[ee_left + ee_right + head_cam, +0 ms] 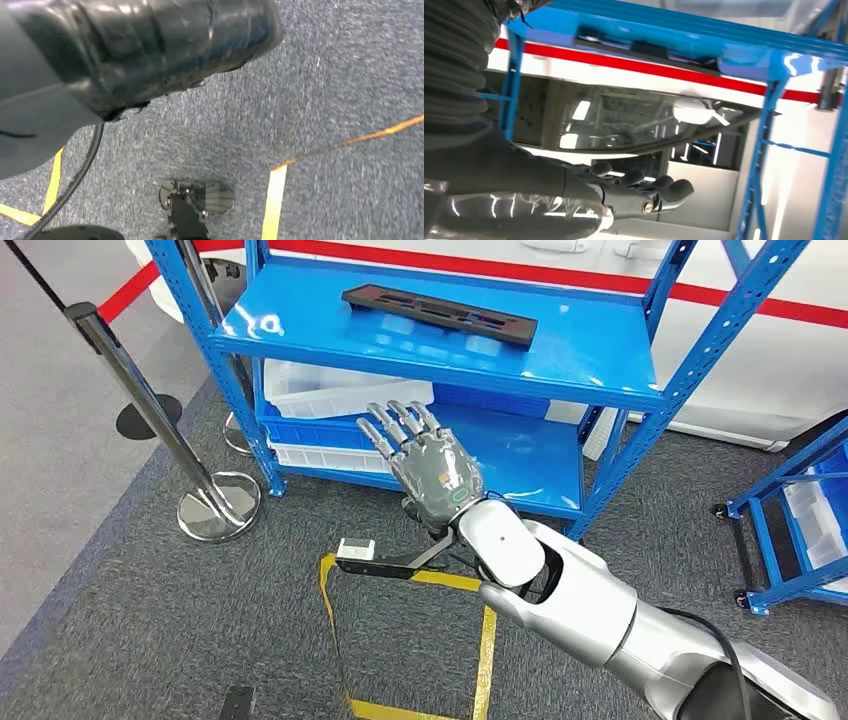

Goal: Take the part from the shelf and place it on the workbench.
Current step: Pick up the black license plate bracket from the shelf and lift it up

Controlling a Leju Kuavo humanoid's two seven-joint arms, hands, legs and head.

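- Part (pixel 440 316) — a long, flat black piece with slots — is laid on the top board of the blue shelf (pixel 600 370), slanted across it, nearer the back edge than the front edge, and touched by nothing.
- Right hand (pixel 425 460) is raised in front of the shelf, higher than the top board; its fingers (pixel 398 425) are stretched out and a little apart, with nothing held between them.
- Seen from the right wrist, the same hand (pixel 639 192) is shown extended higher than the blue board, the dark part (pixel 649 50) lying lower than it and well apart from it.
- Left hand: its fingers cannot be told from the left wrist view, where grey carpet (pixel 350 75) crossed by yellow tape (pixel 274 200) is seen.
- White bins (pixel 340 390) are stored on the lower board, toward its left end.
- Chrome post (pixel 150 405) on a round base is stood on the carpet beside the shelf's left corner — a second blue rack (pixel 800 510) is seen at the far right.
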